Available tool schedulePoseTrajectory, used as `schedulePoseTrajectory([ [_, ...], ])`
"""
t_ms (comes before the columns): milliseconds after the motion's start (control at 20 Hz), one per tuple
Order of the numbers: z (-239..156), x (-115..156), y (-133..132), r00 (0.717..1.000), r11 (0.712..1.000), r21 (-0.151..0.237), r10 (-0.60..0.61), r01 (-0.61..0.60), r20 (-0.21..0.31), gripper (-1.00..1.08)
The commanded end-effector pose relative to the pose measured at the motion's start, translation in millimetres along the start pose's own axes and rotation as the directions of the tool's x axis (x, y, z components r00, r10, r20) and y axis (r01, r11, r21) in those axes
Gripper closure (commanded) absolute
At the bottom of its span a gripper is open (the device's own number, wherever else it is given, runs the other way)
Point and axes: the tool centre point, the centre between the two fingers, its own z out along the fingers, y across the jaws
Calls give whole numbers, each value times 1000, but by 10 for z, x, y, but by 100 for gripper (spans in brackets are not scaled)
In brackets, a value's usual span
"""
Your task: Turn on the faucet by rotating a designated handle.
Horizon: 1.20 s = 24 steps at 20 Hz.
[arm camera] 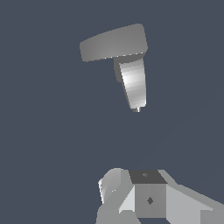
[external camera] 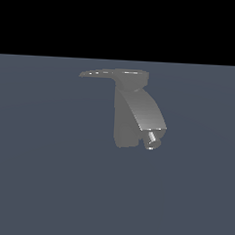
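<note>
The grey blocky faucet [external camera: 125, 122] stands upright in the middle of the exterior view. Its sloped spout [external camera: 148, 111] runs down toward that view's right and ends in a small shiny nozzle [external camera: 152, 140]. The thin flat handle [external camera: 100, 73] reaches from the round top cap [external camera: 133, 79] toward that view's left. No gripper appears in the exterior view. From above, the wrist view shows the handle [arm camera: 113, 43], the spout [arm camera: 133, 83] and the nozzle tip [arm camera: 137, 109]. Pale blocky parts of my gripper [arm camera: 133, 194] show well apart from the faucet, touching nothing. How the jaws stand is unclear.
A plain dark blue-grey floor [external camera: 47, 184] surrounds the faucet, with a black band above it in the exterior view.
</note>
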Motion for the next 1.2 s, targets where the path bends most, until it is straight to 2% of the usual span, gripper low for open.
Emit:
schedulePoseTrajectory([
  [0,0,0,0,1000,1000,0,0,0,0,108],
  [350,46,27,-53,1000,1000,0,26,-26,0,108],
  [700,185,117,-207,995,995,-1,104,-104,1,108],
  [1150,495,363,-525,961,961,-3,276,-276,2,108],
])
